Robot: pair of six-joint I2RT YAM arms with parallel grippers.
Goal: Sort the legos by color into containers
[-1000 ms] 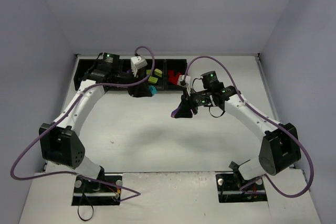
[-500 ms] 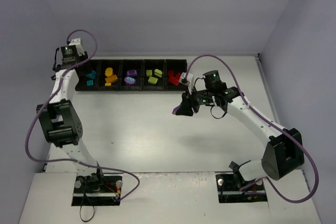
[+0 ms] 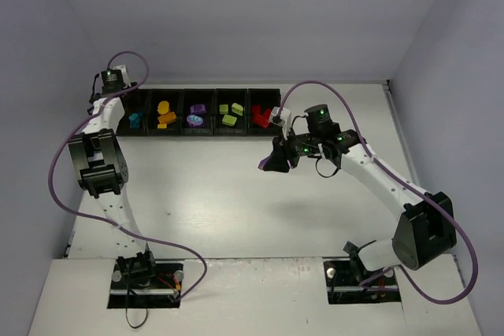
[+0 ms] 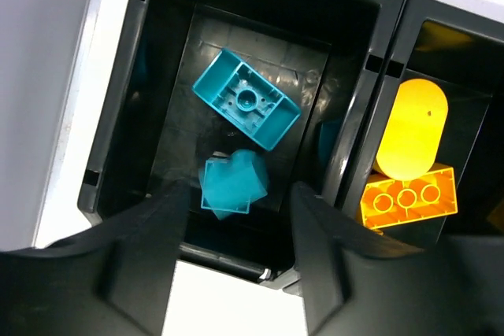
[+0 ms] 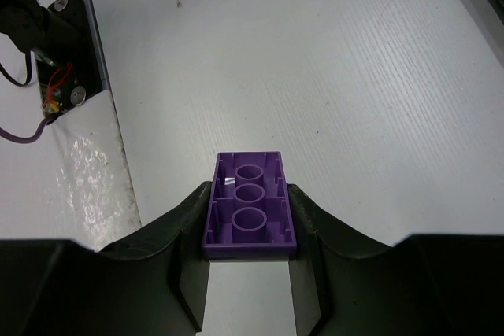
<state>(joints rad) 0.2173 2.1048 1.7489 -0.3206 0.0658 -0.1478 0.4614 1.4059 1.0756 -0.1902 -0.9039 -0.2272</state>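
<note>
purple brick [image 5: 250, 218], sides hidden by right fingers [image 5: 177, 273]

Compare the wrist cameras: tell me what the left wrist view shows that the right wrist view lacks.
Only left wrist: three teal plastic bricks in a black plastic bin, orange plastic bricks in the neighbouring one, the left pincer open above. Only right wrist: a purple plastic brick clamped in the right pincer. Both: white tabletop.
</note>
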